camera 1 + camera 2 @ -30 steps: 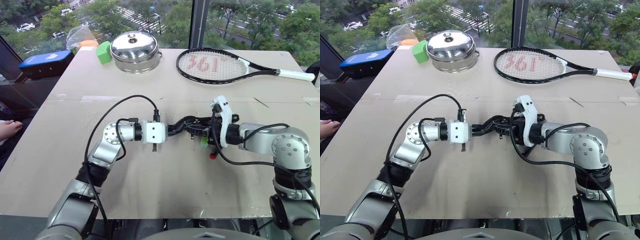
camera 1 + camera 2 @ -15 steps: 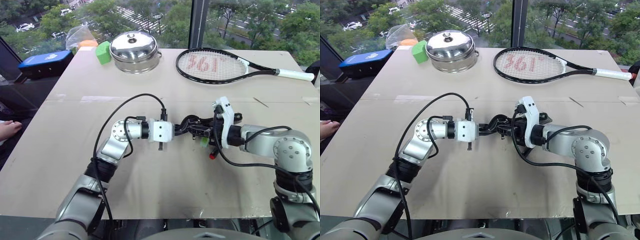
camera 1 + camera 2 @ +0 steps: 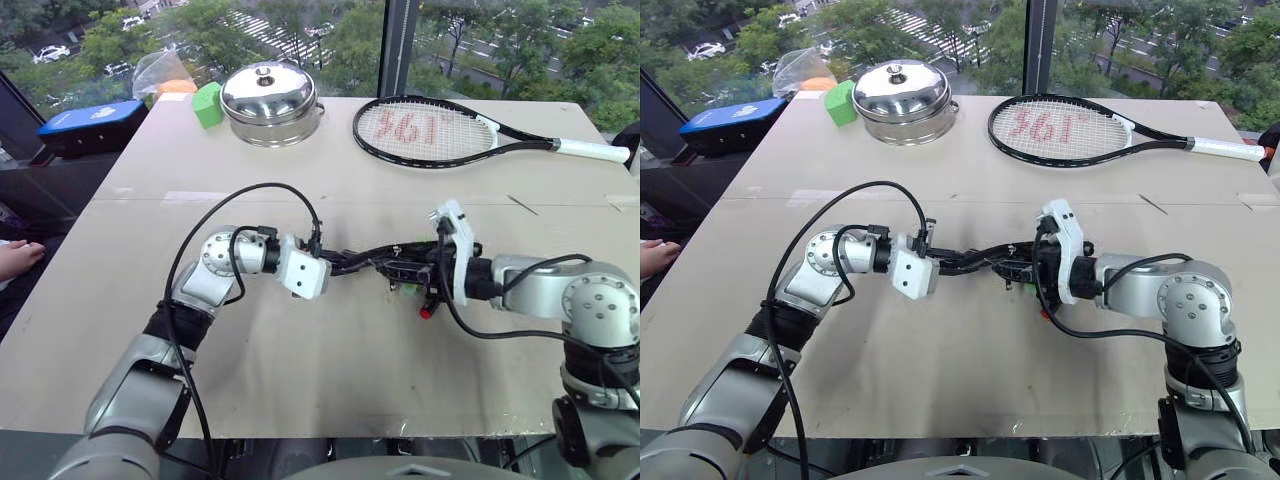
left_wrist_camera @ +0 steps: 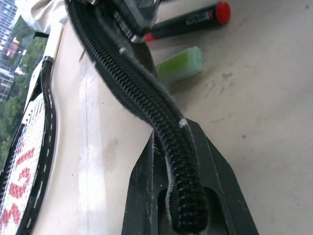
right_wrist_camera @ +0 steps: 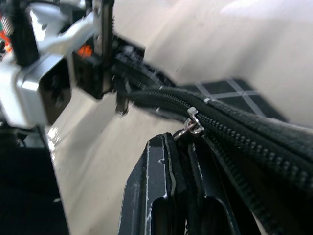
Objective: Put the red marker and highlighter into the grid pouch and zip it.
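The grid pouch [image 3: 372, 263] hangs stretched between my two grippers over the middle of the table. Its white grid shows in the right wrist view [image 5: 230, 93]. My left gripper [image 4: 173, 142] is shut on one end of the pouch's zipper edge. From the other side my right gripper [image 5: 178, 147] is shut on the pouch, with the zipper slider [image 5: 191, 126] right at its fingertips. The red marker [image 4: 188, 22] and the light green highlighter [image 4: 178, 64] lie side by side on the table under the pouch, outside it. The marker's red end [image 3: 426, 313] pokes out below my right gripper.
At the table's far side stand a steel pot with lid [image 3: 270, 100], a green cube [image 3: 207, 103] and a tennis racket [image 3: 440, 130]. A blue box [image 3: 95, 122] sits off the far left corner. A person's hand [image 3: 15, 260] rests at the left edge.
My left wrist has rolled and tipped downward while keeping its hold. The pouch now looks pulled longer and thinner. The right gripper has hardly shifted.
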Robot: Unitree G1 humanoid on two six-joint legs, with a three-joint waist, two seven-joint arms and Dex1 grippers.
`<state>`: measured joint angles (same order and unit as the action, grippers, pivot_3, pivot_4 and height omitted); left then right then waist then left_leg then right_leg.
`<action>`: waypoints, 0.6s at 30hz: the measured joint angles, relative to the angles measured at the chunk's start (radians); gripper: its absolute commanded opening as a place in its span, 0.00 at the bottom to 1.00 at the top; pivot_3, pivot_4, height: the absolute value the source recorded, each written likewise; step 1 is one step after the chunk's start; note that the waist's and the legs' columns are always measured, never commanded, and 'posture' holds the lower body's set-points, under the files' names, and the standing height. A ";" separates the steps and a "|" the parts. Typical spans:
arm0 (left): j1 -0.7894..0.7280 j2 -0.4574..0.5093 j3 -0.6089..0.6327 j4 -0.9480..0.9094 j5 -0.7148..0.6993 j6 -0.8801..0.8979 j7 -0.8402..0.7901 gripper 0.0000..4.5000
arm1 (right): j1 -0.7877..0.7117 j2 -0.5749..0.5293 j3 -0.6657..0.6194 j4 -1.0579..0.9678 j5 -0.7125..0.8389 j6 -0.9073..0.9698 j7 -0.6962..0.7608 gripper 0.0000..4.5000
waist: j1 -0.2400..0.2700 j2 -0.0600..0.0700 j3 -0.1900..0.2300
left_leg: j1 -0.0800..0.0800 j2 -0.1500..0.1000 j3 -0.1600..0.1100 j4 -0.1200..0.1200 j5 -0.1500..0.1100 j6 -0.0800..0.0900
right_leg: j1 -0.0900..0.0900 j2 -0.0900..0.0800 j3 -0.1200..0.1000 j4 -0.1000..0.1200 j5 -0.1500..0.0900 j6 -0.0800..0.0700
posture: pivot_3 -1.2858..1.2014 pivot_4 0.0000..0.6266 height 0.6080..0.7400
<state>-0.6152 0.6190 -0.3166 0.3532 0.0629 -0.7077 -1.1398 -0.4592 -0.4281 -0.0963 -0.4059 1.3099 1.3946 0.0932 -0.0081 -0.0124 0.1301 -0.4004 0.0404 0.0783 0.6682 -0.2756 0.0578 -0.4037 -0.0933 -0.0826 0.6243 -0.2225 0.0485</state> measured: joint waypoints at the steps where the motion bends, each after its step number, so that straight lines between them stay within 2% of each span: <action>1: -0.007 0.000 -0.002 0.018 0.015 -0.007 0.008 0.00 | 0.008 0.000 0.000 -0.001 0.028 -0.001 -0.011 0.01 | 0.000 0.000 0.000 | 0.000 0.000 0.000 0.000 0.000 0.000 | 0.000 0.000 0.000 0.000 0.000 0.000 | 0.52 0.24 1.00; 7: -0.035 -0.013 -0.007 0.061 0.092 -0.057 0.095 0.00 | 0.058 0.027 0.000 0.018 0.230 -0.099 -0.162 0.01 | 0.000 -0.001 0.000 | 0.000 0.000 0.000 0.000 0.000 0.000 | 0.000 0.000 0.000 0.000 0.000 0.000 | 0.52 0.24 1.00; 12: -0.110 -0.011 0.001 0.116 0.210 -0.113 0.247 0.00 | 0.065 0.049 0.001 0.078 0.389 -0.251 -0.295 0.01 | 0.000 -0.001 0.000 | 0.000 0.000 0.000 0.000 0.000 0.000 | 0.000 0.000 0.000 0.000 0.000 0.000 | 0.52 0.24 1.00; 18: -0.112 -0.006 -0.007 0.123 0.349 -0.116 0.390 0.00 | 0.065 0.105 0.032 0.154 0.449 -0.386 -0.409 0.01 | -0.002 -0.001 0.000 | 0.000 0.001 0.000 -0.001 0.000 0.000 | 0.000 0.001 0.000 0.001 0.000 0.000 | 0.52 0.24 1.00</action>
<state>-0.7267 0.6126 -0.3231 0.4765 0.4122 -0.8234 -0.7499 -0.3941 -0.3230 -0.0645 -0.2516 1.7585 1.0082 -0.3160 -0.0100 -0.0131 0.1306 -0.4005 0.0409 0.0786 0.6676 -0.2755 0.0578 -0.4038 -0.0928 -0.0828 0.6248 -0.2223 0.0490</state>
